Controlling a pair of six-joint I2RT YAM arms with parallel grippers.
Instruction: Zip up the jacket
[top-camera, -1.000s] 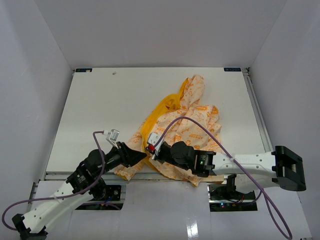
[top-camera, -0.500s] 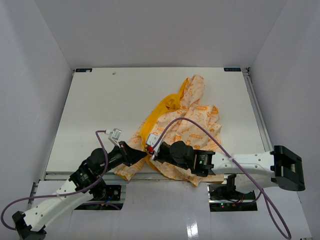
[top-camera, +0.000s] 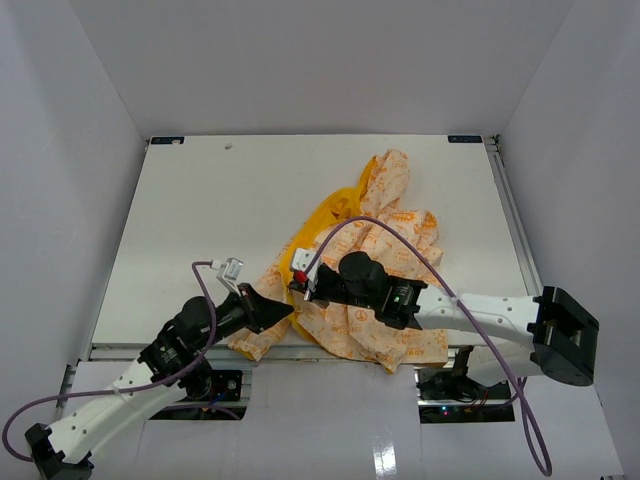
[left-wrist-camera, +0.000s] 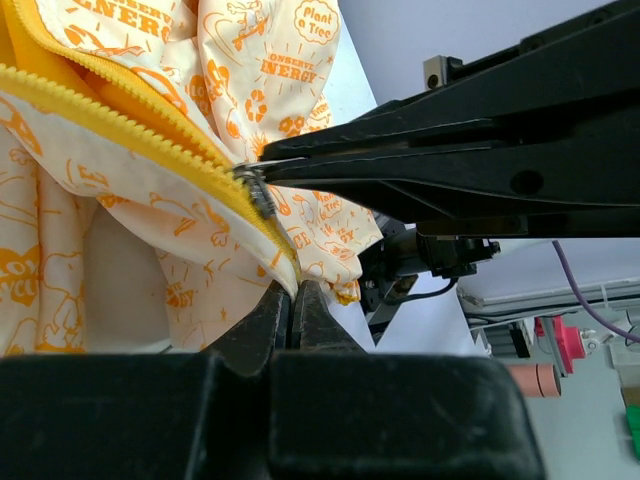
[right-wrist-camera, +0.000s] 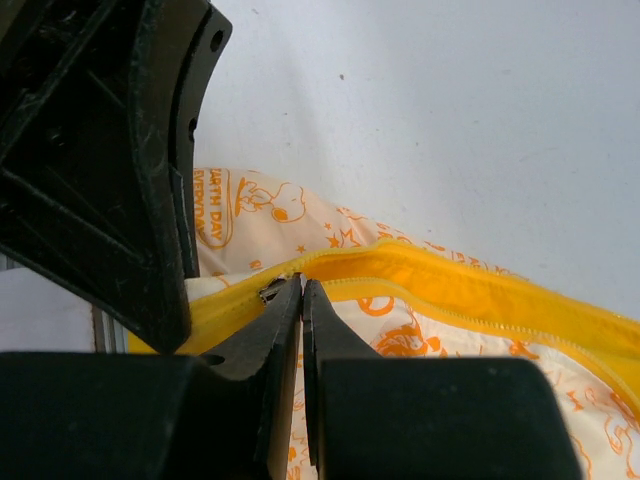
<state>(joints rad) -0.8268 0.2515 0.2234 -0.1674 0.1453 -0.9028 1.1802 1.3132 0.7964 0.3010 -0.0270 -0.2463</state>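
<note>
Ideally, the left gripper (left-wrist-camera: 295, 300), pinching the jacket (top-camera: 400, 230) at the table's (top-camera: 200, 200) near edge, anchors it taut while the right gripper (right-wrist-camera: 302, 300), clamped on the zipper pull (left-wrist-camera: 262, 195), draws steadily.

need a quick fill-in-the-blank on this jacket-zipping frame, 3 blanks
1. The jacket has a zipper edge coloured ____.
2. The left jaws are ____ on the jacket's fabric just below the zipper slider.
3. The jaws pinching the zipper slider belong to the ____ arm.
Missing words: yellow; shut; right.
</note>
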